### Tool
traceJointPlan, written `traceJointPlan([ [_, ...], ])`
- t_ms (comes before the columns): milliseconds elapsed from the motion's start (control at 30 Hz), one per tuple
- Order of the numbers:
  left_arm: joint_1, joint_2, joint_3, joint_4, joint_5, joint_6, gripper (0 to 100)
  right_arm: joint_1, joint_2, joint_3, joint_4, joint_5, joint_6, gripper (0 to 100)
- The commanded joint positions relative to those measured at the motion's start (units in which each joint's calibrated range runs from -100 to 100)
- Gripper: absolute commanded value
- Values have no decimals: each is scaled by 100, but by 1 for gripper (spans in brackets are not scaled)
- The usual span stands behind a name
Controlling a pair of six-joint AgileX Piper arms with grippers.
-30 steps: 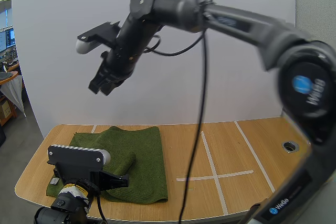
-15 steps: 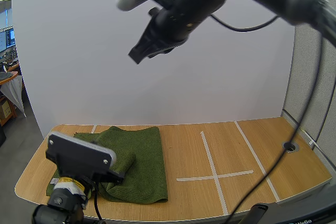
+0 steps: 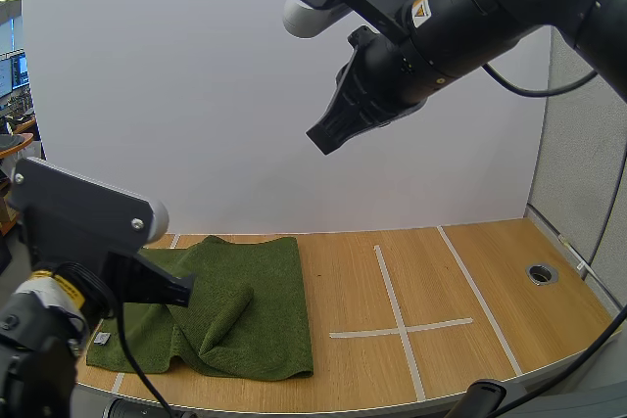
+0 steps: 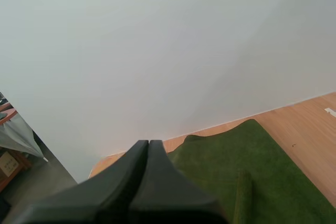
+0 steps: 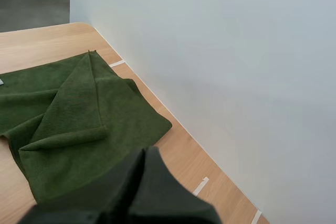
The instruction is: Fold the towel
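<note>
Both the left gripper [image 3: 181,290] and the raised right gripper [image 3: 324,140] are closed empty, so open wide before descending on the green towel [image 3: 257,286] at lower left, whose fold looks, perhaps, rumpled.

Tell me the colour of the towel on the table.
The towel is plain dark green, shown best in the right wrist view.

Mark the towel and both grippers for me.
towel [image 3: 274,281]: high view, flat green part right of the fold.
left gripper [image 3: 184,289]: high view, tip of the shut fingers, over the towel's left side.
right gripper [image 3: 323,140]: high view, tip of the shut fingers, high above the table.
</note>
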Motion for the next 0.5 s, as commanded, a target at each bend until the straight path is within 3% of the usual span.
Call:
traceJointPlan([
  [0,-16,-5,-794,-174,1962,383,0,-126,-371,14,-1,182,143,0],
  [200,-16,237,-794,-1241,2560,1466,0,-297,-729,14,206,182,143,0],
  [467,-16,1846,-794,-1346,2120,1543,0,-599,-1153,14,542,182,143,0],
])
